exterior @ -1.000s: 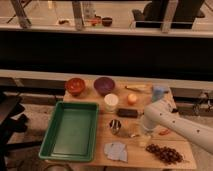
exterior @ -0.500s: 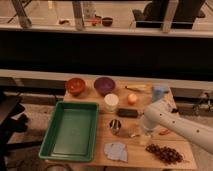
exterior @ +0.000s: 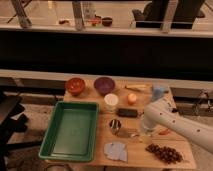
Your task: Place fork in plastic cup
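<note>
The light blue plastic cup (exterior: 159, 92) stands upright at the back right of the wooden table (exterior: 100, 154). A thin silvery fork (exterior: 129, 133) lies flat just right of the small metal cup (exterior: 115, 125). My white arm reaches in from the lower right. Its gripper (exterior: 145, 129) points down at the table just right of the fork, in front of and to the left of the blue cup. I cannot tell whether it touches the fork.
A green tray (exterior: 48, 141) fills the table's left side. At the back stand an orange bowl (exterior: 75, 85), a purple bowl (exterior: 104, 85), a white cup (exterior: 111, 102), an orange fruit (exterior: 131, 98) and a pale yellow thing (exterior: 136, 87). Nearer lie a black block (exterior: 127, 112), a red pepper (exterior: 164, 132), grapes (exterior: 162, 153) and a cloth (exterior: 116, 150).
</note>
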`<state>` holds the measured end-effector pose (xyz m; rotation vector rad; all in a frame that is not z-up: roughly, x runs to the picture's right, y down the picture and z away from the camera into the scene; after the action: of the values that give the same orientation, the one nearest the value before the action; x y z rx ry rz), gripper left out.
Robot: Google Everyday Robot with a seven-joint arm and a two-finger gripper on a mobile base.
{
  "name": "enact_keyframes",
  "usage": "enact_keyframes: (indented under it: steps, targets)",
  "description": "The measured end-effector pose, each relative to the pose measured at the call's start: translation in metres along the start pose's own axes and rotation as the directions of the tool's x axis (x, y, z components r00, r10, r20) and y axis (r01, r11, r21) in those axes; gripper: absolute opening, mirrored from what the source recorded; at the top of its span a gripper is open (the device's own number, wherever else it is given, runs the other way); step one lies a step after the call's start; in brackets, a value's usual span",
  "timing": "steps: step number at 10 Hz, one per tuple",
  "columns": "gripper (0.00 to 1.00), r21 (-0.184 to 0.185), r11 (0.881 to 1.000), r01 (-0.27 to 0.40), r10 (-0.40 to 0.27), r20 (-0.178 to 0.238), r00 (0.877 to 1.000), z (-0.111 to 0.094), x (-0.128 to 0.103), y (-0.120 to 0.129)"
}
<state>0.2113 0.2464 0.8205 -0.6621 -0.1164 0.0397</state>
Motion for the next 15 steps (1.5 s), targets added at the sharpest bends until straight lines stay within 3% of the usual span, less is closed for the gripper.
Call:
enact_keyframes:
  steps: [4, 10, 15]
  targets:
    - [0.06, 0.004, 0.999, 0.037, -0.037, 0.003, 0.999, -0.002, -0.005, -0.002]
    - [0.04, 0.000, 0.998, 0.067, -0.067, 0.013, 0.998, -0.006, -0.005, 0.008]
    - [0.04, 0.054, 0.997, 0.062, -0.064, 0.023, 0.998, -0.050, -0.002, 0.007]
